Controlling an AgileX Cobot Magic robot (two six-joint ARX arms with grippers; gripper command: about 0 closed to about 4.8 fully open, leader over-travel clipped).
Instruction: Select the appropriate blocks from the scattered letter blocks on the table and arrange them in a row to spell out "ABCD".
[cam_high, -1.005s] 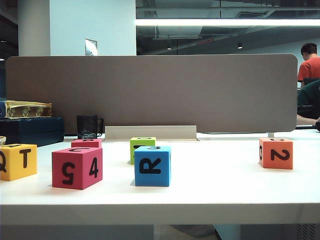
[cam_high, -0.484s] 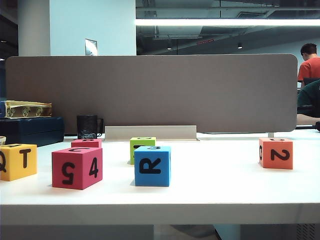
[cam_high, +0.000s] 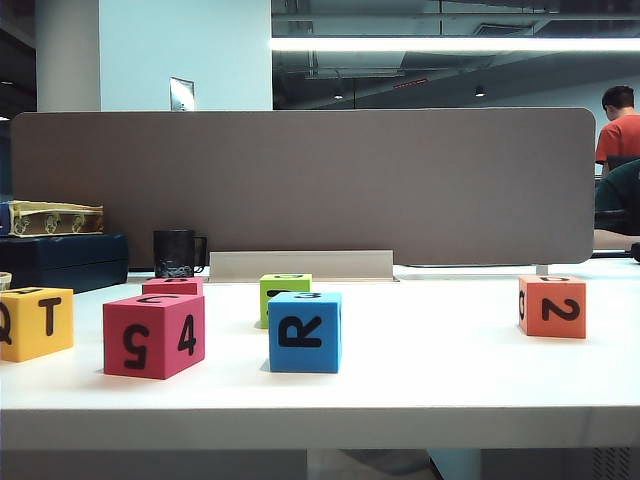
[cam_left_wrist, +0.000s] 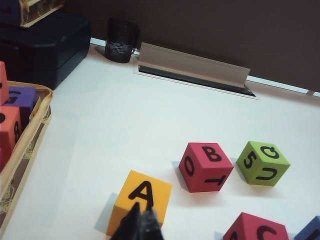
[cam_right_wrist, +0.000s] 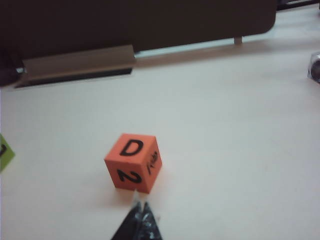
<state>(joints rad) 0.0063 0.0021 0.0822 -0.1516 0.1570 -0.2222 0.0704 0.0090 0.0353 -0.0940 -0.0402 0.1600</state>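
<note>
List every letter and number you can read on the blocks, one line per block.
Yellow block: "A" on top; "Q", "T" on sides.
Far red block: "B" on top; "O", "T" on sides.
Near red block: "C" on top; "5", "4" on sides.
Green block: "Q", "5", "U".
Blue block: "R"; the top character is unclear.
Orange block: "D" on top, "2" on one side; the other side is blurred.

The white table (cam_high: 450, 380) fills the lower half of the exterior view. On it, from lower left: a yellow cube (cam_high: 37, 322), a red 5-4 cube (cam_high: 154, 335) with a second red cube (cam_high: 172, 286) behind it, a blue R cube (cam_high: 305, 331) with a green cube (cam_high: 285, 295) behind, and an orange 2 cube (cam_high: 552, 306) far right (all standing apart). A black mug (cam_high: 176, 253) stands at the back left.
</note>
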